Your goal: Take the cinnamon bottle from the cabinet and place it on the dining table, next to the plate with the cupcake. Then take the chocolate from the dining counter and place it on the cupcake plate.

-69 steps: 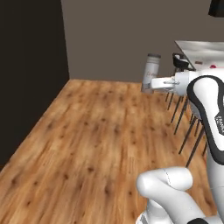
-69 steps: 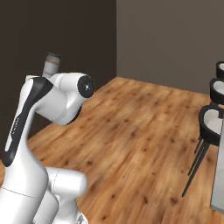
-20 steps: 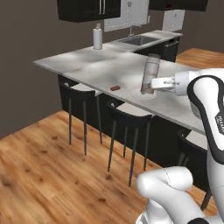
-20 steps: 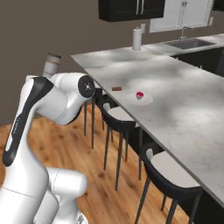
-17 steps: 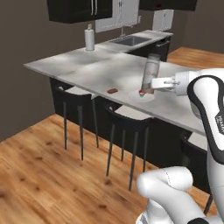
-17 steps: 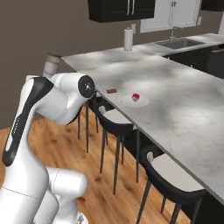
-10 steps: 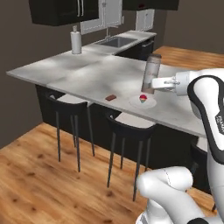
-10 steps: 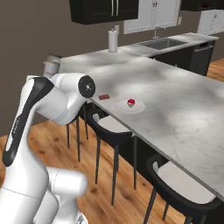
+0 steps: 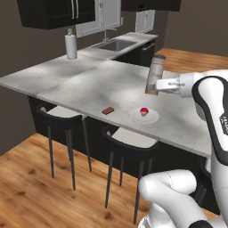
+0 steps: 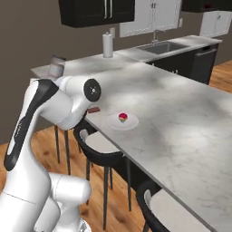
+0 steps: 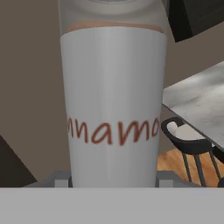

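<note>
Step in hand: carry, then set down. The gripper [image 9: 161,84] is clamped on the cinnamon bottle [image 9: 155,75], upright, held in the air still short of the dining table [image 9: 89,89]. Best lowered straight down onto bare marble just beside the plate [image 9: 144,116], at its 3 o'clock, keeping clear of the cupcake [image 9: 144,111]; release only once the base sits flat. The chocolate [image 9: 107,110] lies at the plate's 9 o'clock, apart from it.

Room: marbled top, dark stools [image 9: 129,142] beneath, wood floor, sink [image 9: 113,44] at the far end, white pump bottle [image 9: 70,45] nearby.
</note>
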